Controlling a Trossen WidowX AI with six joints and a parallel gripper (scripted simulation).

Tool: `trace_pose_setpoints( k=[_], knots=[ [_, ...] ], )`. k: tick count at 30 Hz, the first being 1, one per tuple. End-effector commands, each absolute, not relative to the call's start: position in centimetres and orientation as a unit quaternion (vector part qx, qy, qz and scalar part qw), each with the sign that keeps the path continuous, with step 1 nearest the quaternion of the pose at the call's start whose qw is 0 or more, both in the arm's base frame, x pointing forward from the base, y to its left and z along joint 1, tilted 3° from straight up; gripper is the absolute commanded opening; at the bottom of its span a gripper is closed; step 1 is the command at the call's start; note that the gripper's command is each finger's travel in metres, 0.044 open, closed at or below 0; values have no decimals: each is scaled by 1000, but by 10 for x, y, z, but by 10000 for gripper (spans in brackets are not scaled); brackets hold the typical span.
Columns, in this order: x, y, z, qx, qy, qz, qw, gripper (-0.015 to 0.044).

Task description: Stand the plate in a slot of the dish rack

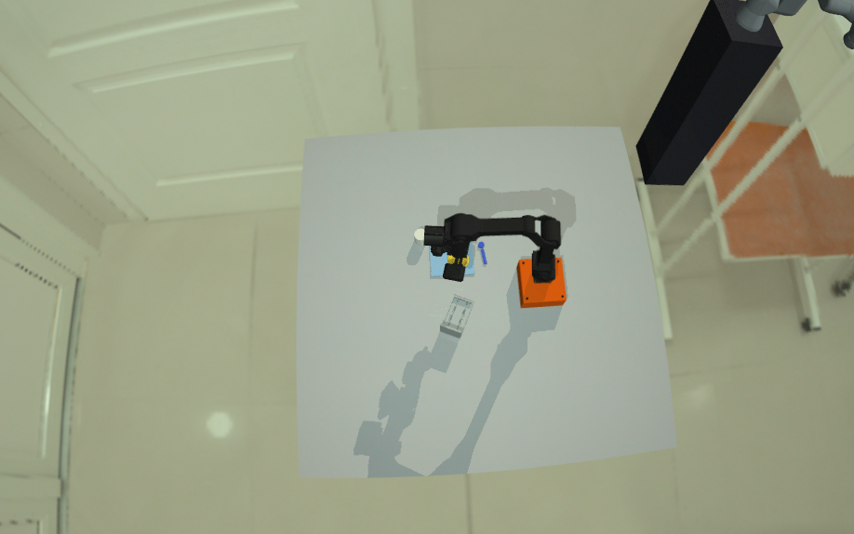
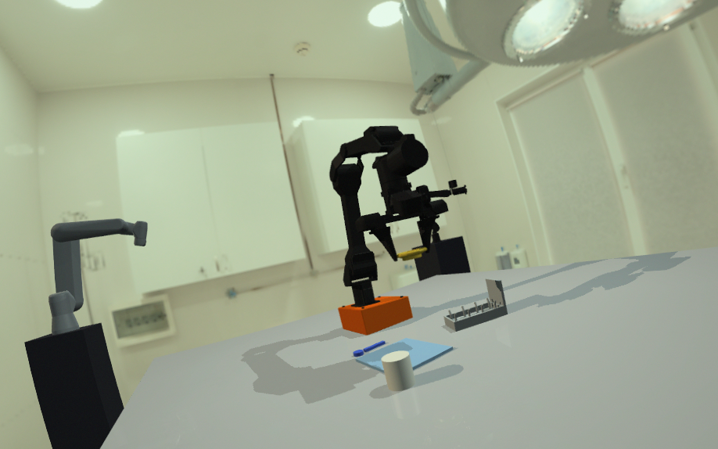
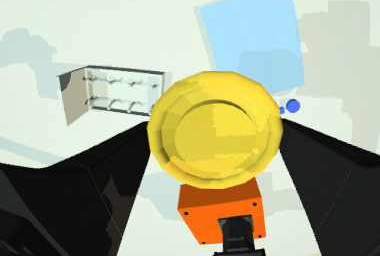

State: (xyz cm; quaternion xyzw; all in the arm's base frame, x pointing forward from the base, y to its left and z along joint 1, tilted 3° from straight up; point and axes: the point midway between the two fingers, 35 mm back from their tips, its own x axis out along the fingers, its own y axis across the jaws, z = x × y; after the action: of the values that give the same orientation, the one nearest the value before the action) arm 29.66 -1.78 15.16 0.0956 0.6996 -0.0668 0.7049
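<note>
We see the gripper (image 2: 412, 252) clamped on the yellow plate (image 3: 214, 128) — from the top view, the plate (image 1: 457, 260) is mostly hidden beneath the arm.

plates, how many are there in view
1: a yellow plate held flat between the jaws of the gripper, lifted well above the blue mat. The dish rack holds none; no other shows.
</note>
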Motion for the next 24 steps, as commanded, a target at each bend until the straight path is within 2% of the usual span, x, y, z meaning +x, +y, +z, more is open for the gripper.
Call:
trace_pose_setpoints(
  k=[1,11,24],
  knots=[
    [275,17,150,139,697,-106,695,0],
    [268,30,148,157,695,-117,692,0],
    [310,44,97,192,661,6,726,0]
  ],
)
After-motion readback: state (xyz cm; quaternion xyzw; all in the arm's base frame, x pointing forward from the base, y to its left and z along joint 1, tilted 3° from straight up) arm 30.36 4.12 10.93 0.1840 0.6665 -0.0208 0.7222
